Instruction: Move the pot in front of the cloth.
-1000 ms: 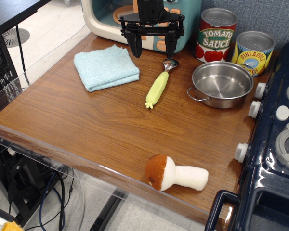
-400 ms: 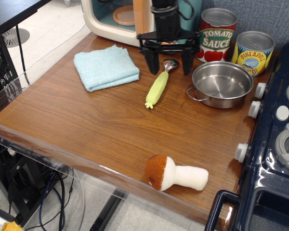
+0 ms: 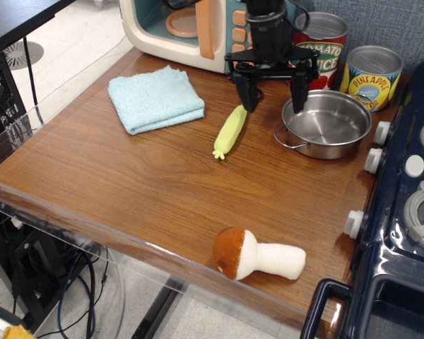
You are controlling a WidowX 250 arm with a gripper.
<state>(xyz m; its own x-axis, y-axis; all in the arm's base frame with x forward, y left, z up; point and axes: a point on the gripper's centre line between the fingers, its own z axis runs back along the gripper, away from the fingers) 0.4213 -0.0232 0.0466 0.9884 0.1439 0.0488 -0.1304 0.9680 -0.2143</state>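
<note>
Pot (image 3: 328, 123) sat well right of the cloth (image 3: 155, 98), unmoved; you had everything left to do. Your gripper (image 3: 272, 94) hung wide open and empty at the pot's left rim.

The gripper (image 3: 273, 97), in the upper middle of the frame, is matte black throughout, with a flat crossbar carrying two straight, tapering fingers (image 3: 297, 93). Above the crossbar rises a black, roughly cylindrical wrist section, and a thin black cable loops beside its right edge.
</note>
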